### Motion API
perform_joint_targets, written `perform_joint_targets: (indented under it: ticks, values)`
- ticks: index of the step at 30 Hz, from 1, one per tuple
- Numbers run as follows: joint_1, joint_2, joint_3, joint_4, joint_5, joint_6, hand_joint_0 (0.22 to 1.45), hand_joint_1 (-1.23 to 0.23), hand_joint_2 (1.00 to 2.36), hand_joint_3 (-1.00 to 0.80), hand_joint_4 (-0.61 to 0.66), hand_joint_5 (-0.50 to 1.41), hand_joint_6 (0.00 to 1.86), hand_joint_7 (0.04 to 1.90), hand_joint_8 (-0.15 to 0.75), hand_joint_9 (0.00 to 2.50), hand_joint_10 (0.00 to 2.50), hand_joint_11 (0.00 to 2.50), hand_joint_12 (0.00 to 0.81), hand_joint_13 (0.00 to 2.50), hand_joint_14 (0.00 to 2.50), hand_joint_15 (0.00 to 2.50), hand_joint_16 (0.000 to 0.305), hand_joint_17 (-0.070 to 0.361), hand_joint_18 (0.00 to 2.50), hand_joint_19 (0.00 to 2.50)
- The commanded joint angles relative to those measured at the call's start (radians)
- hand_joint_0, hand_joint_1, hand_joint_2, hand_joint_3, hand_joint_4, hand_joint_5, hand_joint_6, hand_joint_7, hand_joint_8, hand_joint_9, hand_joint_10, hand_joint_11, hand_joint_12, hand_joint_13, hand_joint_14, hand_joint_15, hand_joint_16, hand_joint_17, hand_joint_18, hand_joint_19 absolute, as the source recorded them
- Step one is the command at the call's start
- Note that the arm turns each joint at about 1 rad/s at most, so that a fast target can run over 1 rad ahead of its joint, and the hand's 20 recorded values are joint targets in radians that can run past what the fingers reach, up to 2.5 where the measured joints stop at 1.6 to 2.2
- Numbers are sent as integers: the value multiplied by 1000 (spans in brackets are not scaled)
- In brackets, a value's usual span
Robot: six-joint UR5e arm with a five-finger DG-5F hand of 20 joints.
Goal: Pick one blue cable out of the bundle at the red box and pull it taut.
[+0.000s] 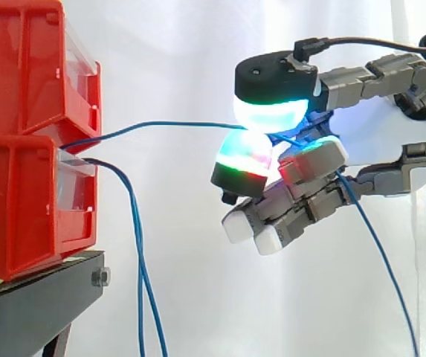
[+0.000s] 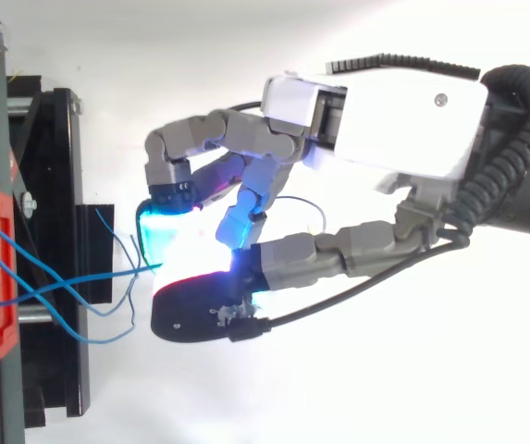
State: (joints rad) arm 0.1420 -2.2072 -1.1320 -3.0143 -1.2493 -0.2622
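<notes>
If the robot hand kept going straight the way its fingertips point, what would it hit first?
Likely the stacked red bins, about where the two meet; the gap between looks free except for the blue cable that the robot hand pinches. Depth is uncertain.

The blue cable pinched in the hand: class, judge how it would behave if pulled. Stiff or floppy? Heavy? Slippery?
Probably floppy: past the hand the blue cable droops steeply down, like the loose cables at the red bins. Likely light, being so thin. It might slip, since only rounded pads pinch it.
</notes>
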Motion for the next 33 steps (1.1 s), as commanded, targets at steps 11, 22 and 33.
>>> perform_joint_targets:
  ticks: [11, 22, 33]
  values:
    - [1, 0, -2, -6, -2, 23, 614, -788, 1006, 52, 211, -47, 580, 1241, 314, 537, 7, 405, 388, 0, 3, 113, 61, 137, 0, 0]
    - [1, 0, -3, -6, -2, 23, 601, -780, 1003, 37, 231, -47, 578, 1266, 316, 496, 6, 351, 396, 0, 3, 107, 63, 141, 0, 6]
    - [1, 0, -3, -5, -4, 23, 533, -760, 1012, -245, 191, -70, 628, 1201, 315, 566, 9, 435, 365, 0, 4, 122, 55, 123, 0, 56]
